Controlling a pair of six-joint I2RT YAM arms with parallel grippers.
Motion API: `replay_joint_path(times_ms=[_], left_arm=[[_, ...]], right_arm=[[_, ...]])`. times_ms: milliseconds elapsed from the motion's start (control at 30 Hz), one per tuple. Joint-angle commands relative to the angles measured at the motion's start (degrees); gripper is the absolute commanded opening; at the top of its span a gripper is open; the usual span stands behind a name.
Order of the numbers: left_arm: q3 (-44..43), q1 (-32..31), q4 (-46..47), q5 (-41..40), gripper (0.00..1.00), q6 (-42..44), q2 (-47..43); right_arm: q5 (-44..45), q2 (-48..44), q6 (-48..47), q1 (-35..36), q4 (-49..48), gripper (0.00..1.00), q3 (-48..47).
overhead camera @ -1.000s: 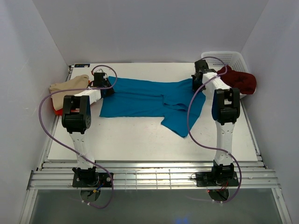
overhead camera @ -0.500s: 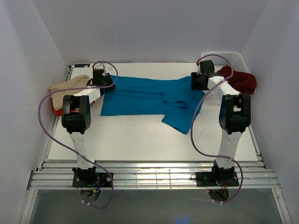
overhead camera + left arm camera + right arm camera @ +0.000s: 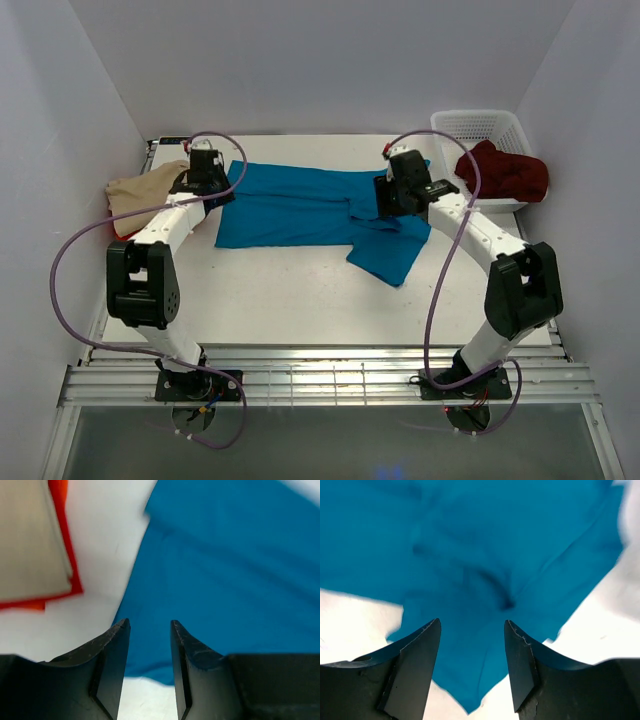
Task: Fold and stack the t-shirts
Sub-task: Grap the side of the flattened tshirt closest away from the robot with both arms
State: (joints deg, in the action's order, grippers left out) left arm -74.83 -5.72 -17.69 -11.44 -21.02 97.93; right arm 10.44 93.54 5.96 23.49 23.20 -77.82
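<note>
The teal blue t-shirt lies spread across the table, its right part folded over and bunched. My left gripper hovers open over the shirt's left edge, nothing between its fingers. My right gripper is open just above the bunched right part, holding nothing. The beige t-shirt lies at the table's left edge on top of the bright red one. The dark maroon t-shirt hangs over the basket's right rim.
A white lattice basket stands at the back right corner. White walls close in the table on three sides. Bare white tabletop stretches between the teal shirt and the arm bases.
My right gripper has opened, let go of the teal cloth and moved left from beside the basket to over the shirt's right part. The left arm's elbow has swung nearer; its gripper has risen.
</note>
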Motion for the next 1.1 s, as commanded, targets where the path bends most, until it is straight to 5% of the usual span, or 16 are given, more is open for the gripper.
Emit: replay_joint_path(times_ms=[0, 1067], left_arm=[[7.2, 0.0, -11.7, -3.9, 0.49, -1.1, 0.2], [11.3, 0.0, -13.9, -3.1, 0.48, -1.8, 4.6]], right_arm=[[1.6, -0.2, 4.1, 2.5, 4.8, 0.59, 7.6], [-2.1, -8.5, 14.7, 6.2, 2.2, 0.58, 31.4]])
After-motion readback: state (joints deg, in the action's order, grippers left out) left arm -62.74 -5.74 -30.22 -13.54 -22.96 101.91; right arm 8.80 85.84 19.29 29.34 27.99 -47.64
